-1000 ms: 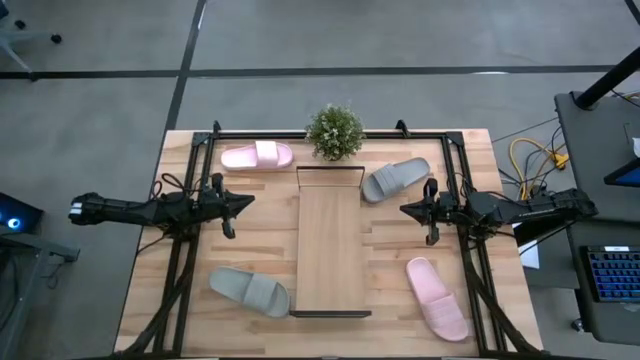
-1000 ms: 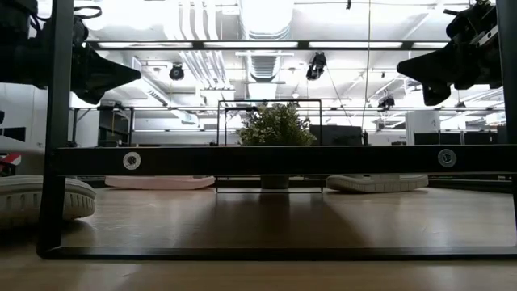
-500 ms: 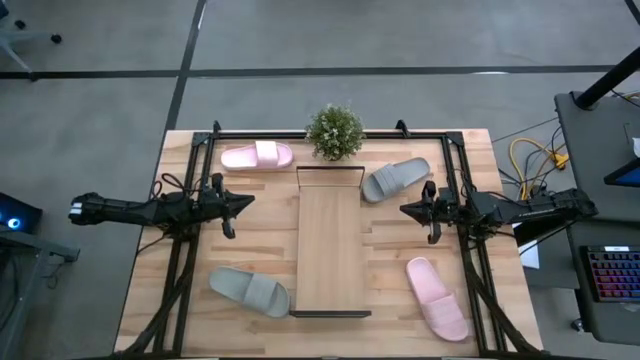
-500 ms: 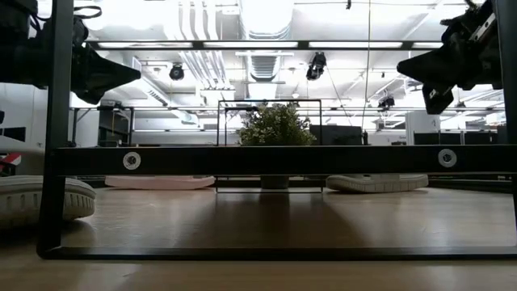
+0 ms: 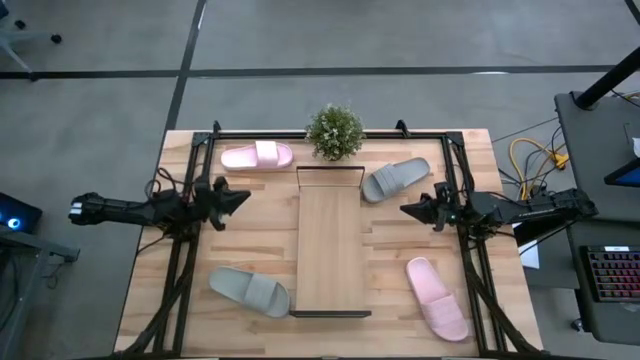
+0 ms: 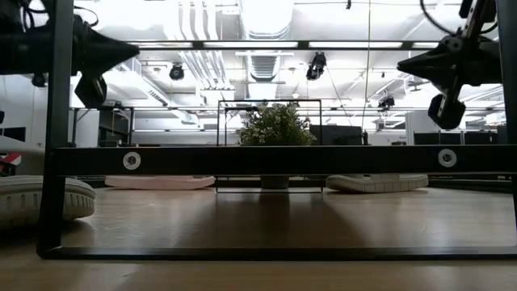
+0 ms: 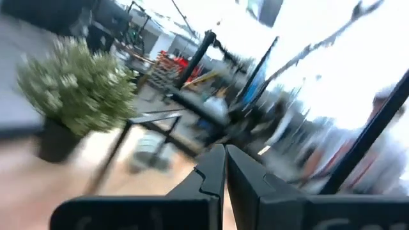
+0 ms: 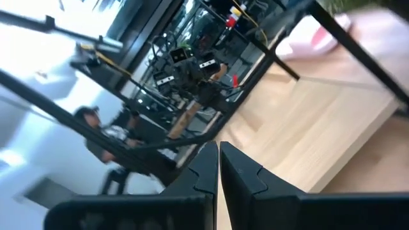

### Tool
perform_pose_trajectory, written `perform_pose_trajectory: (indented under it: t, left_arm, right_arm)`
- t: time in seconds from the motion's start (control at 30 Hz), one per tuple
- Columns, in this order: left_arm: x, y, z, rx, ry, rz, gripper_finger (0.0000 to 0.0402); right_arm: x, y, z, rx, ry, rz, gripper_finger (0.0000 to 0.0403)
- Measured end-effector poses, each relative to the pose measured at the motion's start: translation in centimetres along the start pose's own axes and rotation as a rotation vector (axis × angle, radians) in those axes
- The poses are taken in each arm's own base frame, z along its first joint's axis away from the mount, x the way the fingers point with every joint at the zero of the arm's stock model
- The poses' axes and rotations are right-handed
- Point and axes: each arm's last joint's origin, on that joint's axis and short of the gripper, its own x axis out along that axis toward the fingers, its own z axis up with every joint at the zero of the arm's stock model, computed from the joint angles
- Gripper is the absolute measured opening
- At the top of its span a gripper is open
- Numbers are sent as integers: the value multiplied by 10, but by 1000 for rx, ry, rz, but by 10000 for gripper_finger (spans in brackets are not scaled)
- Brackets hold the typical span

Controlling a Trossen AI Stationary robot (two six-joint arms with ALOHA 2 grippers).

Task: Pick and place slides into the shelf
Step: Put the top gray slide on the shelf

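- left gripper has pulled back a bit toward the table's left edge and rolled, tip sitting slightly farther back than a second ago
- right gripper rolled too, so its side part now hangs lower in the low view

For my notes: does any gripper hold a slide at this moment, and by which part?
Nothing is held. The left gripper and the right gripper are both shut and empty, above the table beside the shelf.
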Motion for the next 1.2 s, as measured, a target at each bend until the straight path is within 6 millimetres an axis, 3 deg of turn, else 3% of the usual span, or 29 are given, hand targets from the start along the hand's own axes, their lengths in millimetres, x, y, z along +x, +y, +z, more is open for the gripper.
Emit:
perform_pose_trajectory:
  t: [0.1,0.23,0.4,0.67,1.2]
  left_arm:
    - [0,-1,1,-140,-12,-9,0]
    - [0,-2,4,-178,-34,-26,0]
    - [-1,-7,12,-429,-100,-96,0]
    - [-1,-9,14,-605,-94,-141,0]
    - [8,-5,1,-748,-9,-55,0]
  right_arm:
    - [0,0,0,88,0,0,9]
    - [0,0,0,127,-2,1,9]
    - [0,0,0,235,-5,1,9]
    - [0,0,0,416,-4,2,9]
    - [0,13,8,303,19,35,9]
